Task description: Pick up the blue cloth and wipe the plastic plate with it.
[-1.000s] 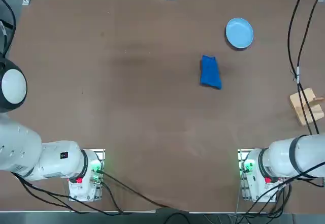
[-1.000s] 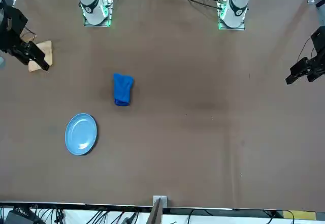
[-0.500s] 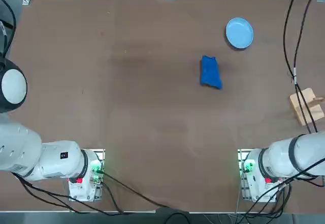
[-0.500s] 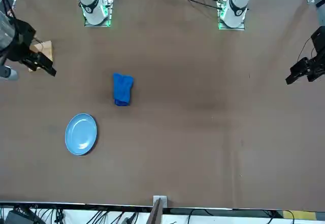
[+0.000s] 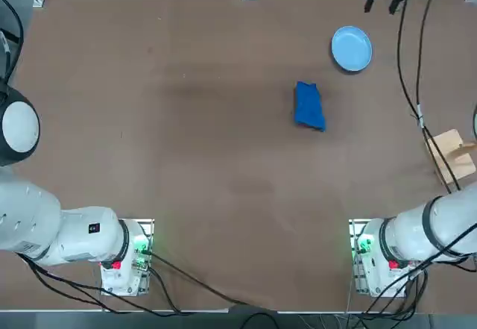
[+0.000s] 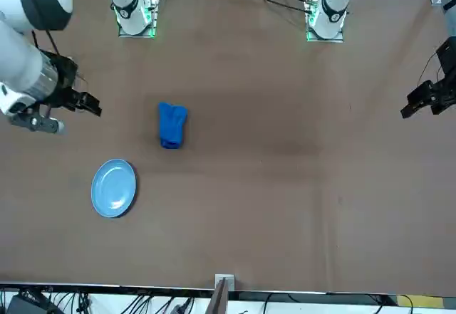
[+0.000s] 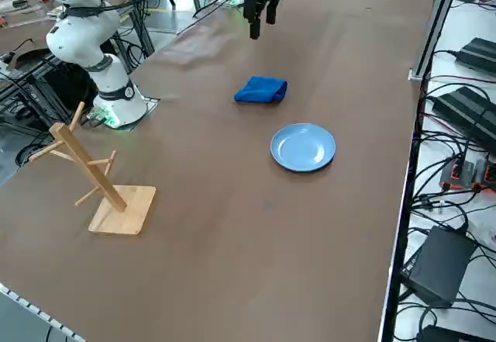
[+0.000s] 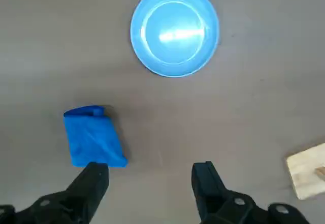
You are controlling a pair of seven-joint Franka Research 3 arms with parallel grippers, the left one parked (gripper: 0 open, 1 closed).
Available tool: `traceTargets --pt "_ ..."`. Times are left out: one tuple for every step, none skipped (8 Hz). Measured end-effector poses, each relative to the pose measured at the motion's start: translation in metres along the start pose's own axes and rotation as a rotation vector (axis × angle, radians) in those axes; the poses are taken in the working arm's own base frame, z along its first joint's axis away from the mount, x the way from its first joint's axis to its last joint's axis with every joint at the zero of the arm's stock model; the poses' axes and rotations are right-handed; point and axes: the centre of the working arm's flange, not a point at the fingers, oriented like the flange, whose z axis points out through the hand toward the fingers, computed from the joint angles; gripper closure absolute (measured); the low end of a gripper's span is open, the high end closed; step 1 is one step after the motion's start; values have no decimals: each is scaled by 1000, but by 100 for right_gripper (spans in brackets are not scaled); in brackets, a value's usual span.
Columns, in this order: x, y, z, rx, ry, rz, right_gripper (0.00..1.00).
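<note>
The blue cloth (image 5: 309, 105) lies bunched on the brown table, right of centre. The plastic plate (image 5: 351, 48), pale blue and round, sits bare a little beyond it toward the far right. My right gripper (image 5: 380, 1) hangs open and holds nothing, well above the table near the cloth and plate. The wrist view looks straight down on the plate (image 8: 175, 30) and the cloth (image 8: 94, 142), with both fingers (image 8: 94, 183) spread wide above bare table beside the cloth. In the side view the gripper (image 7: 261, 25) points down above the cloth (image 7: 261, 90), and the plate (image 7: 303, 146) is nearby.
A wooden peg rack (image 7: 93, 175) stands on its flat base near the table's right edge, close to my right arm's base (image 5: 376, 258). Cables (image 5: 417, 83) hang over the right side. Brown tabletop (image 5: 186, 120) spreads left of the cloth.
My right arm has swung in from the table's right edge, by the wooden rack, toward the cloth and plate. The gripper stays open. Cloth and plate have not moved.
</note>
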Motion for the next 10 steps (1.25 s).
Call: traceTargets --pt "-1 -19 8 -3 -3 -11 0" --pt "-2 -39 15 -6 -4 -20 0" --pt "-4 -56 22 -8 -2 -31 0" --pt "-8 -70 26 -12 -6 -32 0" --pt "-12 -81 27 -15 -5 -25 0" --pt "-16 -89 28 -16 -4 -24 0" --pt "-17 -93 29 -17 -4 -27 0" --pt "-16 -99 36 -17 -7 -35 0" --pt "-15 -112 50 -20 -14 -50 0" --pt "-16 -131 67 -25 -23 -68 0"
